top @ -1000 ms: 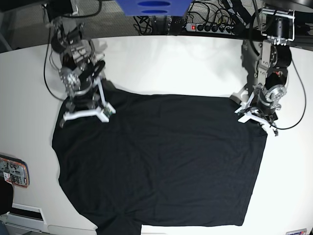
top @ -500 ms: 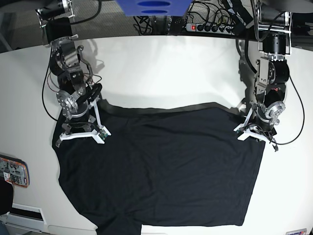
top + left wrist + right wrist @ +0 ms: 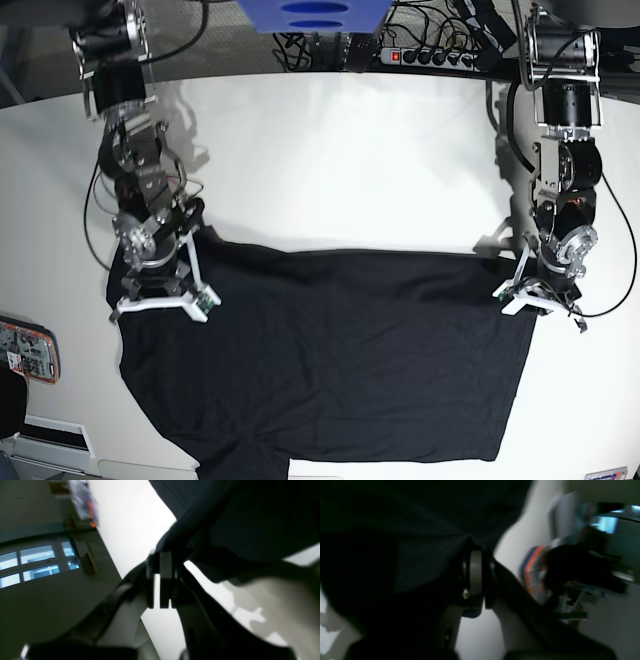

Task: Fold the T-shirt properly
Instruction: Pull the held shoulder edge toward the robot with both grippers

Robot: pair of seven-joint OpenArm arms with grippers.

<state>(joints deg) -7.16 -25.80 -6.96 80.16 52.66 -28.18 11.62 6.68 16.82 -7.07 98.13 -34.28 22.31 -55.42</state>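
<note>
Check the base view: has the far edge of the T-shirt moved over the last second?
Yes. The T-shirt far edge, pinched by both grippers, has come toward the camera, away from the power strip.

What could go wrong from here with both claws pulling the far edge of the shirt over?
Both claws grip only thin fabric: the left claw and right claw pinch the T-shirt at its edge, so a corner might slip out mid-fold. The carried edge sags between them, so the fold may land crooked. The near hem lies on the table and might slide.
</note>
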